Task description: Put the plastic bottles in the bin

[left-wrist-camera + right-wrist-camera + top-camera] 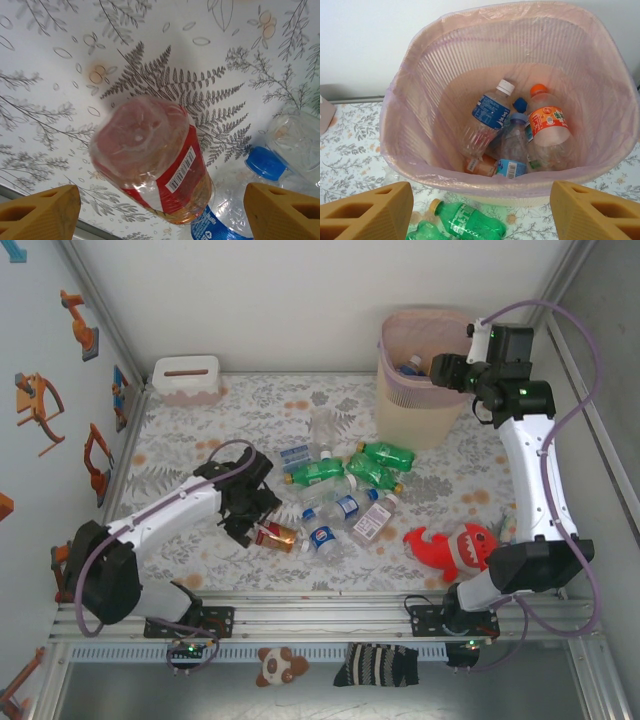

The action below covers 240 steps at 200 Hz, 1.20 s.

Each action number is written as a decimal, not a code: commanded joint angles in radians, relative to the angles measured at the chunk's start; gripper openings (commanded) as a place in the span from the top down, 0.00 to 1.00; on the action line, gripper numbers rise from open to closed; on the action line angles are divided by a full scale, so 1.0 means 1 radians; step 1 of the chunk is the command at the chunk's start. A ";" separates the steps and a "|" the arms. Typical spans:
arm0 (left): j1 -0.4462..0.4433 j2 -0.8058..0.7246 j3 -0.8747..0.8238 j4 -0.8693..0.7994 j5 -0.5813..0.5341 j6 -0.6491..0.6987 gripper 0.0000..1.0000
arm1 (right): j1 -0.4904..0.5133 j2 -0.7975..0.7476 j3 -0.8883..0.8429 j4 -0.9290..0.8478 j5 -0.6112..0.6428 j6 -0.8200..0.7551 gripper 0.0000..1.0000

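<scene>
While the right gripper (pixel 480 210) hangs above the near rim of the bin (pixel 410 415), its orange wedge-shaped fingers spread wide with nothing between them, the work in hand looks to be on the other side. The left gripper (pixel 159 210) is down over a red-labelled bottle (pixel 155 160) lying on the fern-printed tablecloth (pixel 60 75). Its jaws are fully apart, with one finger on either side of the bottle, and neither is touching it as far as I can see. I'd call this the approach to a pick: next it needs to sink a little lower and close across the body. That body is thin, crinkled clear plastic (it will probably dent under the pads), round and slick, so it could roll or squirt out. Several bottles (pixel 490 112) lie inside the ribbed, pink-lined bin. A heap (pixel 345 485) of clear and green ones waits mid-table, near the left gripper.
</scene>
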 commanded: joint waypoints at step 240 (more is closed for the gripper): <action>-0.024 0.244 -0.029 0.176 0.072 -0.127 0.40 | 0.006 -0.050 -0.045 0.028 -0.040 -0.010 0.30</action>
